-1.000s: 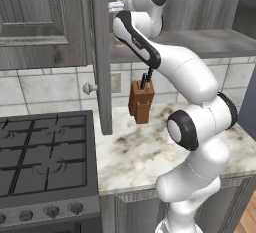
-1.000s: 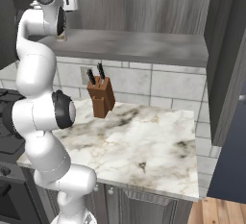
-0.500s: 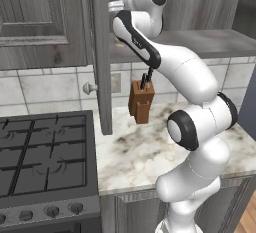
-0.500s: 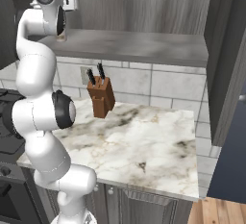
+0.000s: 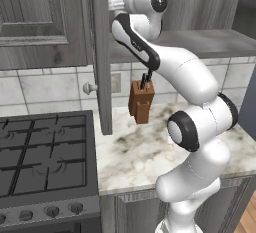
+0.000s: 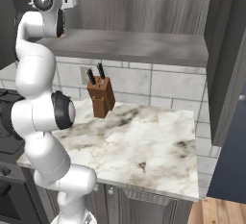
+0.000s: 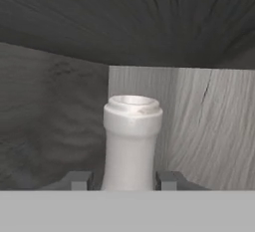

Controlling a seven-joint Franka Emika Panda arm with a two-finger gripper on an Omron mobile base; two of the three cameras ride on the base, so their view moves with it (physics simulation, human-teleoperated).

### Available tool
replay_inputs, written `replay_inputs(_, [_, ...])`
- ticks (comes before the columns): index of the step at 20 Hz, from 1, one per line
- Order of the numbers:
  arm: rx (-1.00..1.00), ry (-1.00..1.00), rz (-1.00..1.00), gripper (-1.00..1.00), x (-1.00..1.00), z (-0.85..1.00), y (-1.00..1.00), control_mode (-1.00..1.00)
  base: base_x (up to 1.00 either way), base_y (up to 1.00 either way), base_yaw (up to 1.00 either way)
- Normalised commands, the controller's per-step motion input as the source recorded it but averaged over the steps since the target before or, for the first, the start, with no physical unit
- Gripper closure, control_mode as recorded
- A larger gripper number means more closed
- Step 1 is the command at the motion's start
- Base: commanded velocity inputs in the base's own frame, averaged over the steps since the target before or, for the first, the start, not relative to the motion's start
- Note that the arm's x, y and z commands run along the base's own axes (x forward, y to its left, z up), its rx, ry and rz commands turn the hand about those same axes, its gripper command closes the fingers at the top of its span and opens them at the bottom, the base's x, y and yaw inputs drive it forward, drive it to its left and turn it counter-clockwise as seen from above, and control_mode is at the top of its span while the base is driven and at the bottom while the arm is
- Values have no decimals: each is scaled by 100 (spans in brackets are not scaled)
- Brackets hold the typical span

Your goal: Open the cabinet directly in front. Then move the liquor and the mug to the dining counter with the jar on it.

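The liquor (image 7: 131, 141) shows in the hand view as a pale cream bottle neck with a rimmed mouth, upright inside the dark grey cabinet (image 7: 60, 126). My gripper (image 7: 123, 180) is open, with its two dark fingertips (image 7: 79, 180) standing on either side of the neck; the left one is a sliver apart from it. In the left base view the arm reaches up past the edge of an open cabinet door (image 5: 100, 52). The right base view shows the cabinet's underside (image 6: 129, 45) and another open door (image 6: 226, 59). The mug, the jar and the dining counter are out of view.
A brown knife block (image 5: 141, 101) (image 6: 101, 98) stands at the back of the small marble worktop (image 5: 135, 152) (image 6: 139, 141), below the cabinet. A black gas stove (image 5: 40, 157) adjoins the worktop on the left. A tiled backsplash (image 6: 158, 83) runs behind.
The arm has barely moved; the hand has shifted only slightly at the cabinet opening.
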Motion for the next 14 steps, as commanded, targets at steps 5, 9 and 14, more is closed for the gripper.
replay_inputs(5, [2,-4,0,100,-51,17,-16,-100,0,0,0])
replay_inputs(9, [9,-2,-4,100,-100,29,-62,-100,0,0,0])
replay_inputs(14, [13,-6,-6,100,-100,5,-91,-100,0,0,0])
